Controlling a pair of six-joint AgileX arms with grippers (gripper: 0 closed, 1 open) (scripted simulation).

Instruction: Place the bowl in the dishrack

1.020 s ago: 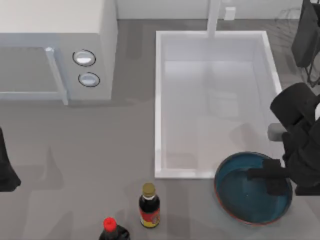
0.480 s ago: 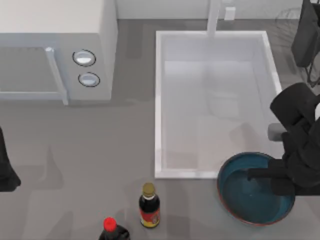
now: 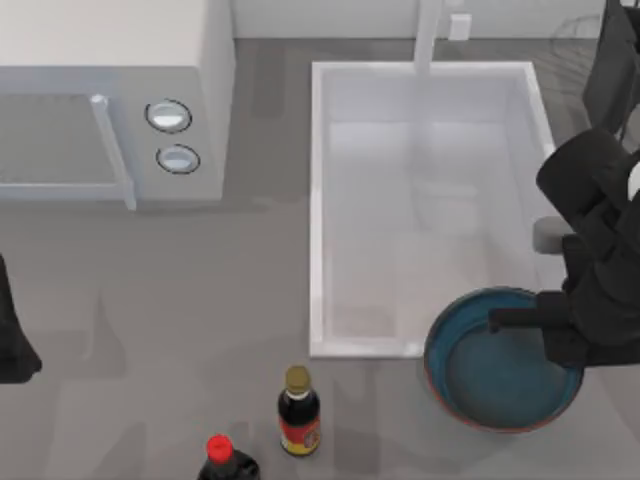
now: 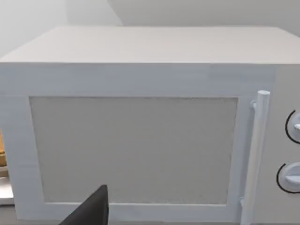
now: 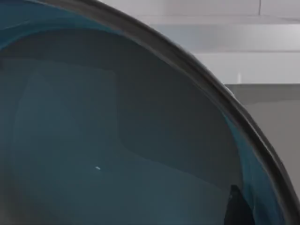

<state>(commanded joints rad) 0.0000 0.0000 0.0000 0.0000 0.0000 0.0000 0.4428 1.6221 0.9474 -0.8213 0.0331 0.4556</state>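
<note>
The bowl (image 3: 490,375), teal-blue inside with a reddish-brown rim, is at the front right, and its far edge overlaps the sink's near right corner. My right gripper (image 3: 560,335) is shut on the bowl's right rim, with one dark finger reaching over the teal inside. In the right wrist view the bowl's inside (image 5: 93,140) is very close, and a dark fingertip (image 5: 236,206) rests against it. The dishrack (image 3: 572,38) shows as faint thin wires at the back right corner, partly behind my right arm. My left gripper (image 3: 10,340) is parked at the left edge.
A white sink (image 3: 318,200) with a faucet (image 3: 428,35) sits at the middle right. A white microwave (image 3: 110,100) stands at the back left and faces my left wrist camera (image 4: 140,117). Two sauce bottles (image 3: 298,410) (image 3: 225,460) stand near the front edge.
The bowl and my right gripper have moved together a little away from the front edge toward the sink. The bowl now overlaps the sink's corner and looks raised. The left arm has not moved.
</note>
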